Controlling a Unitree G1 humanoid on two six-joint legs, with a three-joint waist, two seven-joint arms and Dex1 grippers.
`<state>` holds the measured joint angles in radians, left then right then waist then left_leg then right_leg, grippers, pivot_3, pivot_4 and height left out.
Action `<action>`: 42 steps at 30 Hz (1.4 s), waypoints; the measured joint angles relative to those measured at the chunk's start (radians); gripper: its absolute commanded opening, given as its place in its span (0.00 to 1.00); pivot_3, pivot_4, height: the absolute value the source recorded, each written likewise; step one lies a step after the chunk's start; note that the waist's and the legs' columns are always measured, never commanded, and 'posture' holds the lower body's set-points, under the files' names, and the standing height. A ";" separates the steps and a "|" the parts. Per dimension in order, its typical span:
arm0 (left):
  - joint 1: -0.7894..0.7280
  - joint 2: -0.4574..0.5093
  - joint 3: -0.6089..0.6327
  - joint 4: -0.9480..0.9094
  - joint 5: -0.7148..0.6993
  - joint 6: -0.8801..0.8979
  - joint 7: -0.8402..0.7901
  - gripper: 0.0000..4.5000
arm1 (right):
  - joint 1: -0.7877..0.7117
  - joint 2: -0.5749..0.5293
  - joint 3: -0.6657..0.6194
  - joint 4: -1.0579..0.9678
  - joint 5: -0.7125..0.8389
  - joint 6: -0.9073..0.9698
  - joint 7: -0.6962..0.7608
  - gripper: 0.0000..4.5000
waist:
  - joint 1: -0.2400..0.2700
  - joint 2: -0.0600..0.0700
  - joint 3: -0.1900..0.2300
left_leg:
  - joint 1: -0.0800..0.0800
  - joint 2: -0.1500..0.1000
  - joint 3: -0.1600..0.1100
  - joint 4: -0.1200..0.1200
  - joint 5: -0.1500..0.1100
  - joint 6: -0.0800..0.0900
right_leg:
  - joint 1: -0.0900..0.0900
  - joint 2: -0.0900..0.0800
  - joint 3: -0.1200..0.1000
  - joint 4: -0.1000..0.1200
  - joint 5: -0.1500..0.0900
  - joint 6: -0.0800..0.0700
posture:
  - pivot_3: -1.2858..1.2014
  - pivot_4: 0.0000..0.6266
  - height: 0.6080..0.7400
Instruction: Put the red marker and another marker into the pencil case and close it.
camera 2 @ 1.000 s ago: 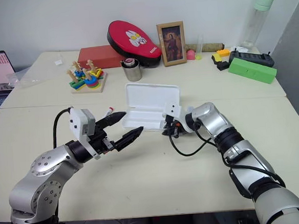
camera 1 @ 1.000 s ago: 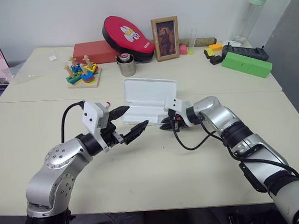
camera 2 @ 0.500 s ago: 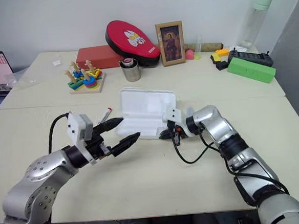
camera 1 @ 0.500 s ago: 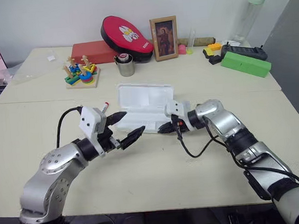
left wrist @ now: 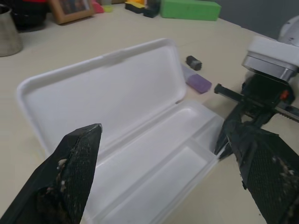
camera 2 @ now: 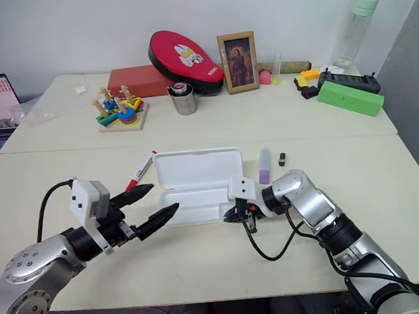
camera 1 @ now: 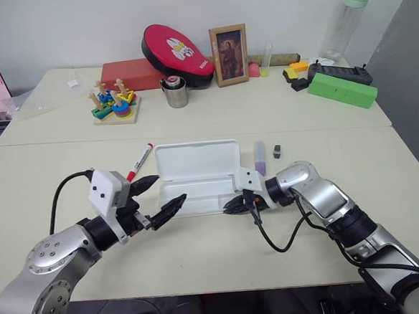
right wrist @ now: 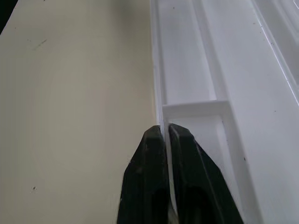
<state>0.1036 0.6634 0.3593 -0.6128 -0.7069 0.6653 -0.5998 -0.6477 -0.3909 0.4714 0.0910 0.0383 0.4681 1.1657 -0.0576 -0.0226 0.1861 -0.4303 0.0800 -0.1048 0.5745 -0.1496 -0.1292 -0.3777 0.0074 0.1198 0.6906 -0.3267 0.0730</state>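
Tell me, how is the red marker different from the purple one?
The red marker is long and slim with a white body; the purple marker is short, stubby and lavender. The red one lies left of the pencil case, the purple one right. Both lie on the table, outside the case.

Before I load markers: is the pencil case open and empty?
Open and empty: pencil case lid lies back flat, tray compartments bare; both markers lie outside on the table.

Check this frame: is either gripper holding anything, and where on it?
The right gripper pinches the pencil case by its tray's front rim. The left gripper is open, holding nothing.
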 measured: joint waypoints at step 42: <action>-0.528 -0.053 -0.181 0.893 0.417 -0.123 0.099 0.11 | -0.119 0.116 -0.363 -0.203 0.362 0.153 -0.322 1.00 | 0.001 0.000 0.000 | -0.001 0.000 -0.002 -0.001 0.000 0.000 | -0.002 0.000 -0.002 0.007 0.002 -0.004 | 0.52 0.24 1.00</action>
<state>-0.4244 0.6105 0.1783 0.2804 -0.2895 0.5424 -0.5006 -0.7663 -0.2753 0.1084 -0.1116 0.4002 0.6212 0.8442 -0.0569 -0.0226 0.1859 -0.4313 0.0797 -0.1066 0.5739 -0.1495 -0.1294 -0.3800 0.0078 0.1178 0.6972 -0.3246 0.0689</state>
